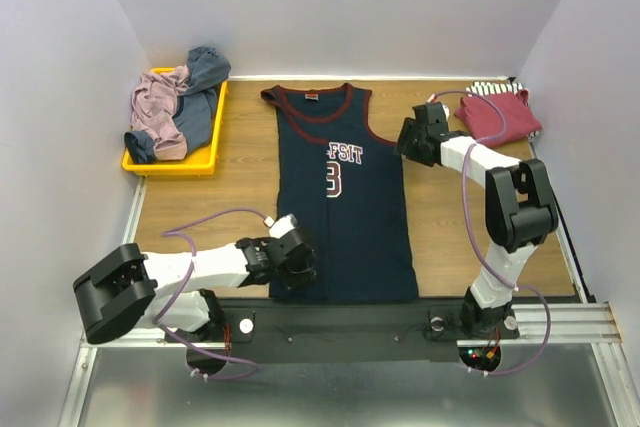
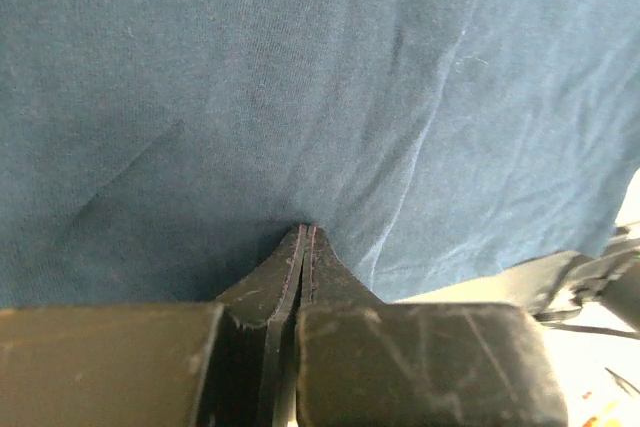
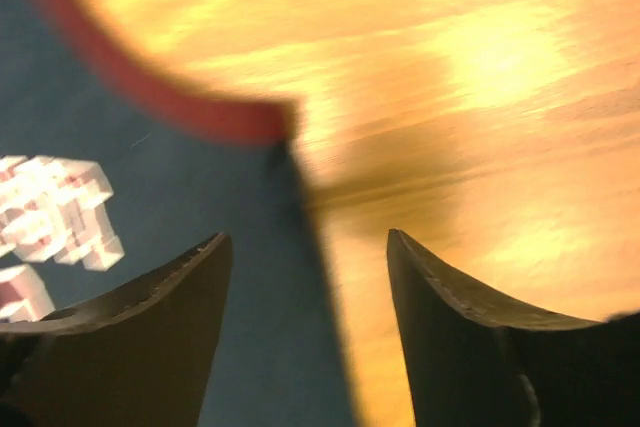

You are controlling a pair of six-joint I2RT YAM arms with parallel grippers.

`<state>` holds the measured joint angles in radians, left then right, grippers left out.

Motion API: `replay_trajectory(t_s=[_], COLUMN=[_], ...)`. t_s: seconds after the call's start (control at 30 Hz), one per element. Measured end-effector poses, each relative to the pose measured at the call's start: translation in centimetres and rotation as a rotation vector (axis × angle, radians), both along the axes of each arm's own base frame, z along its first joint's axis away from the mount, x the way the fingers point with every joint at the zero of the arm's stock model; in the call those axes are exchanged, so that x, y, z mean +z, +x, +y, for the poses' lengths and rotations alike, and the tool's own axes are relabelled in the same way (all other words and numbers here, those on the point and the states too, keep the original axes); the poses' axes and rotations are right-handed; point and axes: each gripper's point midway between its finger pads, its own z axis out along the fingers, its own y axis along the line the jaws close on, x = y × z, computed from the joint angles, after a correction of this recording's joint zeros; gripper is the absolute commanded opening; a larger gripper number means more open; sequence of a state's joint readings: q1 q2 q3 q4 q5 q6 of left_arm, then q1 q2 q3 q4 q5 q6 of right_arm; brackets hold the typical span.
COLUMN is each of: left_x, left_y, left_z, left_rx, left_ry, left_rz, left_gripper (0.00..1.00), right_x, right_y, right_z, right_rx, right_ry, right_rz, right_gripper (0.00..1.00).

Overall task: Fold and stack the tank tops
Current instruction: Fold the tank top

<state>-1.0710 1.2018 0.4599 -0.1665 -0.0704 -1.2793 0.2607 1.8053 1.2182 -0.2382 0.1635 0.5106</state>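
The navy jersey (image 1: 345, 207) with maroon trim and white lettering lies flat, spread down the middle of the table. My left gripper (image 1: 300, 265) is at its near left hem corner. In the left wrist view the jaws (image 2: 307, 229) are pressed together and the navy cloth (image 2: 300, 77) puckers at their tips. My right gripper (image 1: 405, 137) hangs open at the jersey's right armhole. Its fingers (image 3: 308, 247) straddle the jersey's side edge (image 3: 250, 247), just below the maroon trim (image 3: 200, 117). A dark red tank top (image 1: 500, 112) lies folded at the far right on a striped one (image 1: 490, 88).
A yellow tray (image 1: 215, 147) at the far left holds a crumpled mauve top (image 1: 155, 107) and a grey-blue one (image 1: 205, 72). White walls close in the left, back and right. Bare wood (image 1: 450, 227) shows between the jersey and the right arm.
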Motion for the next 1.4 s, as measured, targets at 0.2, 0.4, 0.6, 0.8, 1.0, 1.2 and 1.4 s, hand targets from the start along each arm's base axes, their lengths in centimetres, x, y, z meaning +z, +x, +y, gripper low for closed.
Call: replay_trajectory(t_s=[0.2,0.4,0.6,0.8,1.0,1.2,1.4], left_x=[0.4,4.5,11.1,11.0,6.8,4.6,4.8], left_y=[-1.5,-0.4,2.3,2.8,0.4,-1.5,-2.8], left_z=[3.0,2.8,-2.0,-10.9,-18.4,-20.2,-22.3], left_rx=[-0.031,-0.086,-0.185,-0.357,-0.464,-0.487,-0.509], left_ry=[0.122,0.135,0.024,0.058,0.151,0.233,0.261], left_rz=[0.032,-0.054,-0.222,-0.292,-0.297,-0.294,-0.315], left_gripper=[0.2,0.34,0.34,0.34,0.41,0.42,0.41], right_x=[-3.9,-2.6,-2.6,-2.7,-3.0,-2.2,-1.3], right_y=[1.0,2.3,2.2,2.0,1.7,1.9,2.1], right_z=[-2.2,-1.6,-1.2,-1.0,-1.2,-1.8,-2.2], right_rx=[-0.009,0.024,0.044,0.057,0.06,0.048,0.047], right_ry=[-0.004,0.032,0.048,0.051,0.055,0.059,0.079], right_rz=[0.083,0.043,0.046,0.052,0.061,0.043,0.026], right_gripper=[0.62,0.58,0.44,0.42,0.42,0.42,0.42])
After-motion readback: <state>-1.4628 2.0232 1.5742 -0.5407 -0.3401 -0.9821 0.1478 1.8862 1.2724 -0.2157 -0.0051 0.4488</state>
